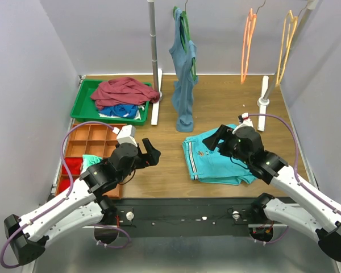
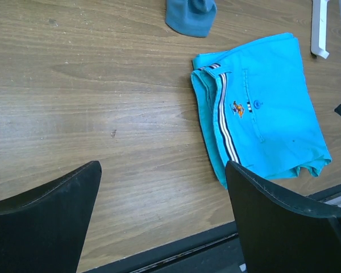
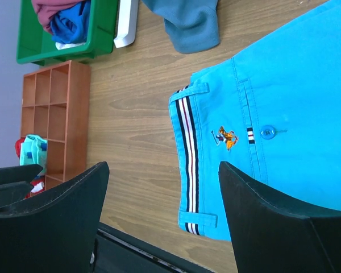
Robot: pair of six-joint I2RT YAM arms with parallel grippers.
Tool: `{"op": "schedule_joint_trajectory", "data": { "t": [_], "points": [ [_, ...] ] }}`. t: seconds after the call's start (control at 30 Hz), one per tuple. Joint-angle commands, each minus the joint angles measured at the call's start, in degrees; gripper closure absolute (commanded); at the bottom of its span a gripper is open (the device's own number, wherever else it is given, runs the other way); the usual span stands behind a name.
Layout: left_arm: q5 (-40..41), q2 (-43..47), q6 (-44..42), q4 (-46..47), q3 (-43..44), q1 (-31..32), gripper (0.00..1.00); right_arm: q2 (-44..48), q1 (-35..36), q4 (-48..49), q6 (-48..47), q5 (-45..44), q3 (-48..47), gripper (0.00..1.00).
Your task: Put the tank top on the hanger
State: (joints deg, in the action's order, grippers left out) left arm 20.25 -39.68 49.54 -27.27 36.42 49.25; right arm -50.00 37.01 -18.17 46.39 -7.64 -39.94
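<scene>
1. Left fingers (image 2: pixel 42 227): spread wide, holding nothing, over bare table (image 1: pixel 159 176) near the front edge.
2. Right fingers (image 3: pixel 51 219): spread wide, holding nothing, above the folded turquoise shorts (image 1: pixel 216 162), which lie flat on the table front right of centre. They do not touch the cloth.
3. Orange divided box (image 1: pixel 79 149), front left: a red item (image 1: pixel 71 166) and a mint-green item (image 1: pixel 90 161) in the near compartments; far compartments bare.
4. Green tray (image 1: pixel 79 102), back left: the tank top (image 1: pixel 125 91), maroon, crumpled on top of the pile; a blue garment (image 1: pixel 124 110) under it.
5. Grey-blue top (image 1: pixel 183 74) on a green hanger (image 1: pixel 184 25), hanging at back centre, its hem touching the table.
6. The hanger (image 1: pixel 248 42), bright orange, hanging bare at back right, well apart from the tank top.
7. Paler yellow-orange hanger (image 1: pixel 287 42), just right of it.
</scene>
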Motion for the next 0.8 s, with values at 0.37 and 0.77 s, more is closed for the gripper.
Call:
{"op": "schedule_joint_trajectory", "data": {
  "t": [0.37,0.77],
  "points": [
    [7.67,-7.85,0.92,0.99,6.9,-0.12,0.01,3.24,-0.28,-2.57,-3.76,-1.68,1.01,0.13],
    [7.1,-35.68,-0.14,4.23,29.3,-32.78,0.01,3.68,-0.28,0.24,-5.61,2.27,1.88,0.11]
  ]
}}
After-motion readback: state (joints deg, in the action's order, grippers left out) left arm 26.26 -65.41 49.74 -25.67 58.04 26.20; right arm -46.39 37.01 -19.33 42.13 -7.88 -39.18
